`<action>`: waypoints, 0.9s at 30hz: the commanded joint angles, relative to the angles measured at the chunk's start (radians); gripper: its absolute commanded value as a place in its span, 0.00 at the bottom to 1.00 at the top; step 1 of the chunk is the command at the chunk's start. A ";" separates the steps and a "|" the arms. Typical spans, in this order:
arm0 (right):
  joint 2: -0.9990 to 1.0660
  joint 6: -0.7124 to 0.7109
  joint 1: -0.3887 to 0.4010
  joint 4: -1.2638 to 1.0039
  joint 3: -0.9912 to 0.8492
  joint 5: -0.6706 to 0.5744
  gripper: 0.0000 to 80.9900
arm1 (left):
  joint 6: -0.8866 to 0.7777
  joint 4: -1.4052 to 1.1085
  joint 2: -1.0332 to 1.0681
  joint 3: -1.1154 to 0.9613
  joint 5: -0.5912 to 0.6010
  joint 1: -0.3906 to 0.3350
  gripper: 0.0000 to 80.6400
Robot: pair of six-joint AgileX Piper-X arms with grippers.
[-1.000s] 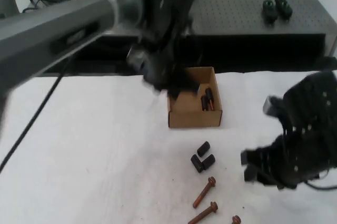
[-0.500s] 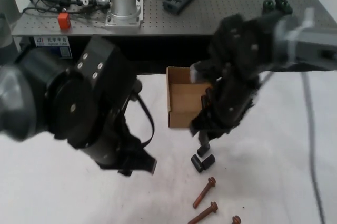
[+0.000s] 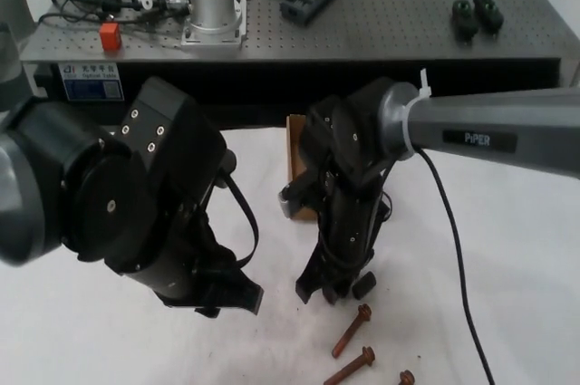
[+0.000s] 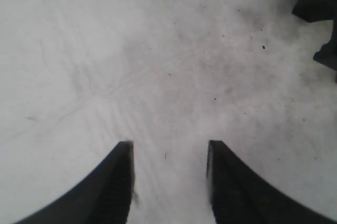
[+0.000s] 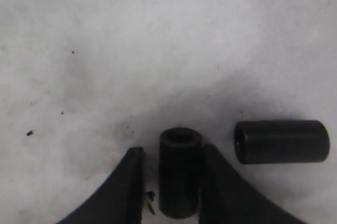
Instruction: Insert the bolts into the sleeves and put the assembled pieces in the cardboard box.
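So in the last second the two arms basically swapped jobs. The left arm had been up over the small brown cardboard box (image 3: 294, 158); it pulled back to the left of the box, and its left gripper (image 4: 169, 146) sat spread wide with nothing in it, over bare white cloth (image 3: 507, 267). Meanwhile the right arm swung in across the box and dropped to the cloth just in front of it, so the right gripper (image 5: 171, 153) straddled a short black cylindrical sleeve (image 5: 180, 176), one finger on each side and not clamped yet. A second black sleeve (image 5: 281, 142) lay on its side just beside that one. My read: the next sleeve pick was lined up, and at least one sleeve had already been mated to a bolt at this point. The copper-coloured bolts (image 3: 352, 331) lay loose on the cloth, further out from the box than the sleeves. As for what I couldn't make out, the right arm covered most of the box, so I couldn't tell what was inside. One bolt (image 3: 406, 376) was cut off at the frame edge. I also couldn't say whether a finger already touched the sleeve.
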 commanded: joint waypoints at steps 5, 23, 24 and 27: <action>-0.030 -0.010 -0.036 -0.008 -0.006 -0.035 0.02 | 0.082 -0.068 0.009 0.001 0.230 -0.002 0.41; -0.781 0.089 -0.464 -0.047 0.488 -0.204 0.02 | 0.266 0.069 0.586 -0.520 0.336 -0.170 0.41; -0.806 0.095 -0.469 -0.047 0.507 -0.204 0.02 | 0.275 0.090 0.620 -0.557 0.336 -0.174 0.41; -0.859 0.098 -0.477 -0.047 0.562 -0.204 0.02 | 0.303 0.129 0.694 -0.632 0.336 -0.185 0.41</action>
